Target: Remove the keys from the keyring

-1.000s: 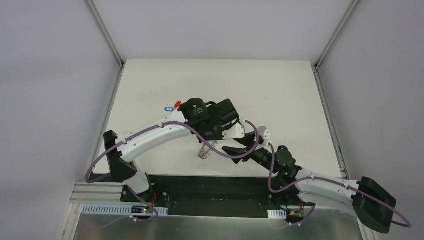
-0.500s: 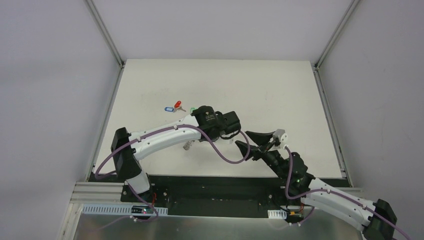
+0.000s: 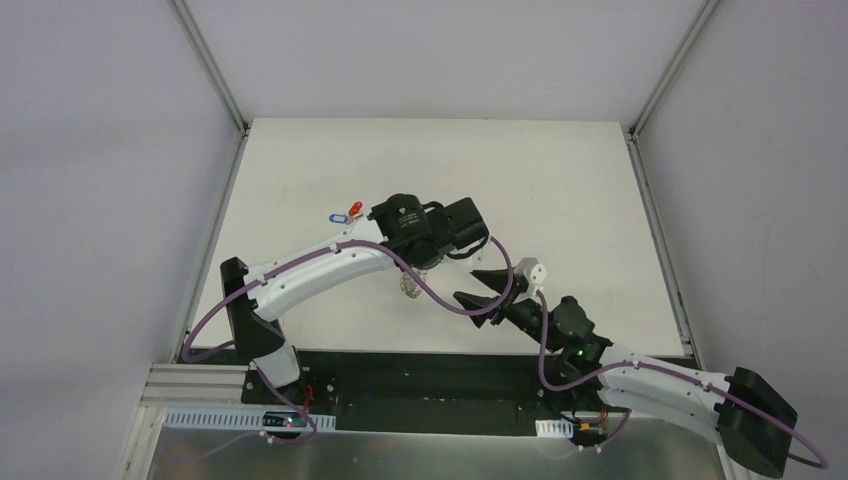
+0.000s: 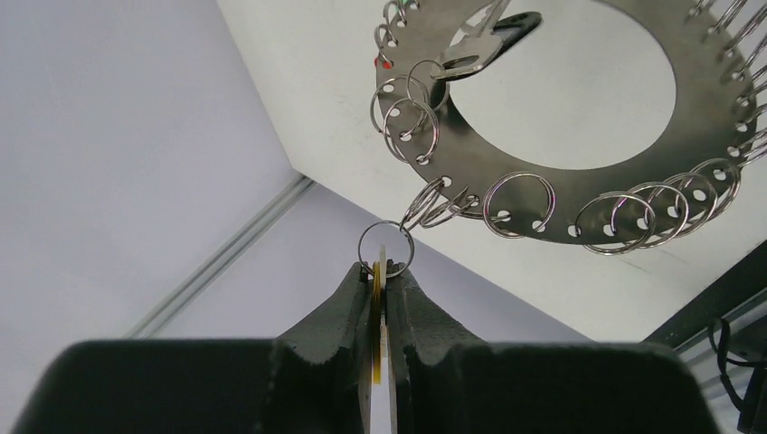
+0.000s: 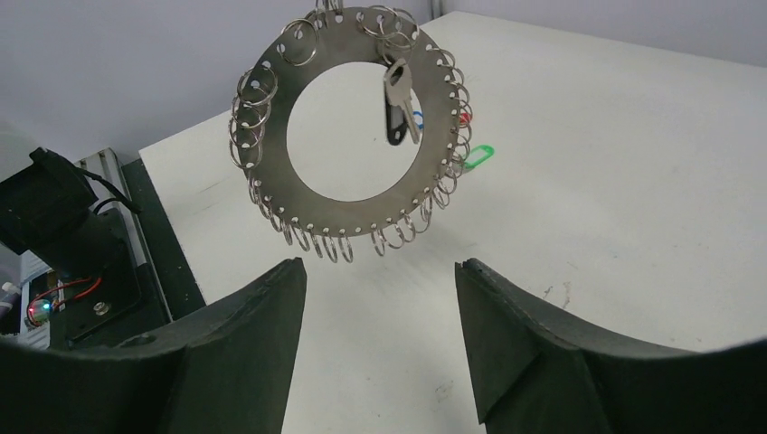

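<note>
- The keyring (image 5: 357,215) hangs in the air above the table (image 5: 633,181), a silver key (image 5: 396,99) and a dark piece dangling across its hole.
- Only the left wrist view shows the grip: the left gripper (image 4: 380,276) is clamped narrow on a yellow tag (image 4: 376,298), which is linked by a small loop (image 4: 385,246) to the keyring's edge.
- The right wrist view alone shows a green tag (image 5: 479,155) on the table; blue (image 3: 338,216) and red (image 3: 354,208) tags lie near it.
- The right gripper (image 5: 380,271) is spread wide, empty, near the keyring.
</note>
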You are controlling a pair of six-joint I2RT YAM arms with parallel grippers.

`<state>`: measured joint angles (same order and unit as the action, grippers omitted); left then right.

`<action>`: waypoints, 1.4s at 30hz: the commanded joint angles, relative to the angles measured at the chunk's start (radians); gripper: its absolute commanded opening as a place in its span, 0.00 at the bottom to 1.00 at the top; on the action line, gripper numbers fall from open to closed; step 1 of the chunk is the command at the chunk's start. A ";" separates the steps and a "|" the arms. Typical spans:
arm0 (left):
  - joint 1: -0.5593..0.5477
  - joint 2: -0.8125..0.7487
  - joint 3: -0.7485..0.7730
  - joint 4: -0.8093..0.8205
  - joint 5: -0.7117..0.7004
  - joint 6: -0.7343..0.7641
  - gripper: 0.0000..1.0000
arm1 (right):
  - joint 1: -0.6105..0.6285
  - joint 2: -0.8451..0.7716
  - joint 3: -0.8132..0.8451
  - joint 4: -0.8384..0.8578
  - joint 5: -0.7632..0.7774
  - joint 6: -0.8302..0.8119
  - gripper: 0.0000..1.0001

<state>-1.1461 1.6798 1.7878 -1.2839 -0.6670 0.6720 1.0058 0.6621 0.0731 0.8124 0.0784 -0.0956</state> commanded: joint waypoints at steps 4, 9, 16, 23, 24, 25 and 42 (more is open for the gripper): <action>-0.010 0.011 0.148 -0.054 0.135 -0.045 0.00 | 0.001 0.198 0.090 0.379 -0.136 -0.072 0.67; -0.012 0.018 0.188 -0.075 0.187 -0.065 0.00 | 0.001 0.346 0.123 0.591 -0.144 -0.058 0.66; -0.021 0.005 0.208 -0.092 0.216 -0.080 0.00 | 0.000 0.442 0.181 0.711 -0.151 -0.078 0.60; -0.041 -0.008 0.217 -0.103 0.236 -0.093 0.00 | -0.012 0.447 0.199 0.711 -0.184 -0.111 0.60; -0.043 -0.009 0.224 -0.104 0.243 -0.095 0.00 | -0.013 0.444 0.198 0.711 -0.189 -0.109 0.59; -0.043 -0.010 0.229 -0.105 0.249 -0.099 0.00 | -0.014 0.443 0.199 0.711 -0.194 -0.105 0.59; -0.052 0.015 0.327 -0.104 0.309 -0.140 0.00 | -0.016 0.374 0.247 0.502 -0.156 -0.048 0.72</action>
<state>-1.1915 1.6981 2.0682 -1.3746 -0.3752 0.5579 0.9924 1.0729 0.2703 1.3705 -0.0975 -0.1318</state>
